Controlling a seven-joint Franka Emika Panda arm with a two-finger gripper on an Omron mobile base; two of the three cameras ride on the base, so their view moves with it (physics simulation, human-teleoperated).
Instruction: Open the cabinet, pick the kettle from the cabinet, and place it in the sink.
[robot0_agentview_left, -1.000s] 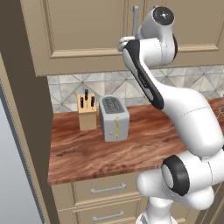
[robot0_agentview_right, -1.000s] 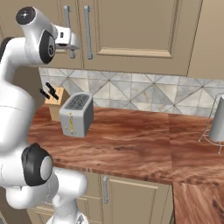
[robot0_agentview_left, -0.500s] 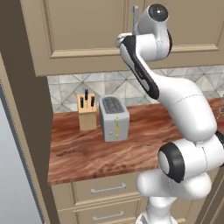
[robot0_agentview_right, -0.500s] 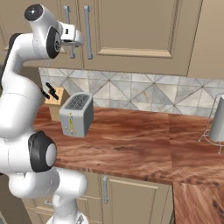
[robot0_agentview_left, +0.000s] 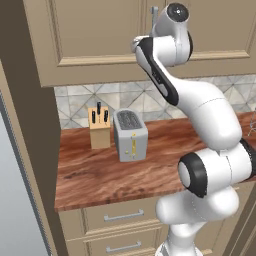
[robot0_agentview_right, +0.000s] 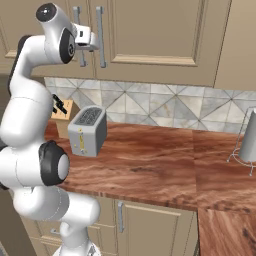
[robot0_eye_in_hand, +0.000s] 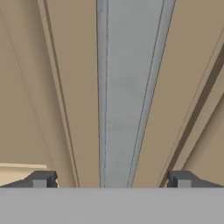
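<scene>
Hand (robot0_eye_in_hand: 112, 179) spread wide astride cabinet (robot0_agentview_right: 165, 35) handle (robot0_eye_in_hand: 127, 96), doors shut, toaster (robot0_agentview_right: 87, 131) and knife block (robot0_agentview_right: 62, 117) on counter (robot0_agentview_right: 165, 165) below

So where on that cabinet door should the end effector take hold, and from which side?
On the long silver bar handle of the left cabinet door, coming straight at the door's front. The bar stands upright and clear of the panel, so fingers can pass either side of it. The open end effector already straddles it, bar centred between the tips.
</scene>
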